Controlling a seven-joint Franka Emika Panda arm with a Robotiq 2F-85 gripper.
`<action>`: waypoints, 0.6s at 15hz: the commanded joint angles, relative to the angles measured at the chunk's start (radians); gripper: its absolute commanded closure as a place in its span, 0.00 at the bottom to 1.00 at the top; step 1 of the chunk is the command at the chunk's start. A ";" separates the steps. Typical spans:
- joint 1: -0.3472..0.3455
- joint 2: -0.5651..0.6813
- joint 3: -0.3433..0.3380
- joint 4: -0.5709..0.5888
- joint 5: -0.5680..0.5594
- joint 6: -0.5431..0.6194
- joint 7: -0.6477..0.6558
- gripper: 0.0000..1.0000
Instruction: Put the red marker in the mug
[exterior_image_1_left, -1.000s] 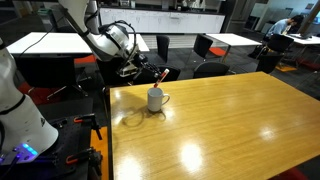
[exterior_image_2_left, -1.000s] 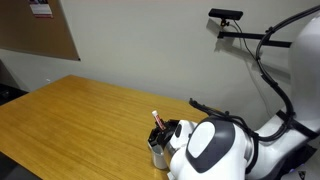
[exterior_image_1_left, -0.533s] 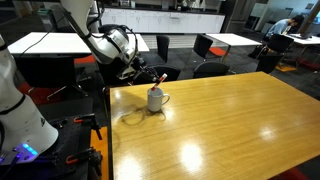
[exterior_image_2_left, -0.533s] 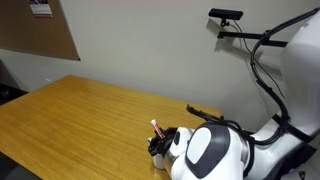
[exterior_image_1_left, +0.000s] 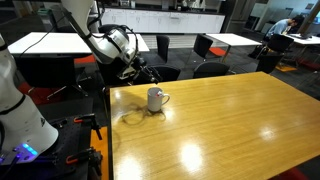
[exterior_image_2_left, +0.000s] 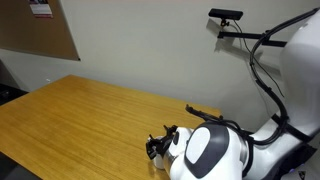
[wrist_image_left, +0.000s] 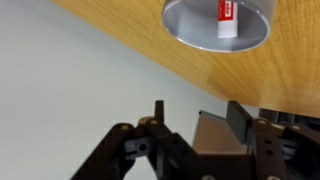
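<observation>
The marker (wrist_image_left: 226, 10) has dropped into the mug (wrist_image_left: 190, 27), upper frame; our pincer (wrist_image_left: 198, 125) stands wide and empty because we have released it.

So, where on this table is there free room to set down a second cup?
Almost all of the table is bare: the wide stretch from the mug to the opposite end. It is crowded only at the mug's corner, where the open gripper hangs near the mug, which has the red marker inside.
</observation>
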 joint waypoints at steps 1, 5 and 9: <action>-0.014 -0.037 -0.002 -0.003 0.020 0.015 -0.026 0.02; -0.042 -0.105 -0.017 -0.014 0.041 0.056 -0.069 0.00; -0.083 -0.183 -0.054 -0.017 0.068 0.199 -0.149 0.00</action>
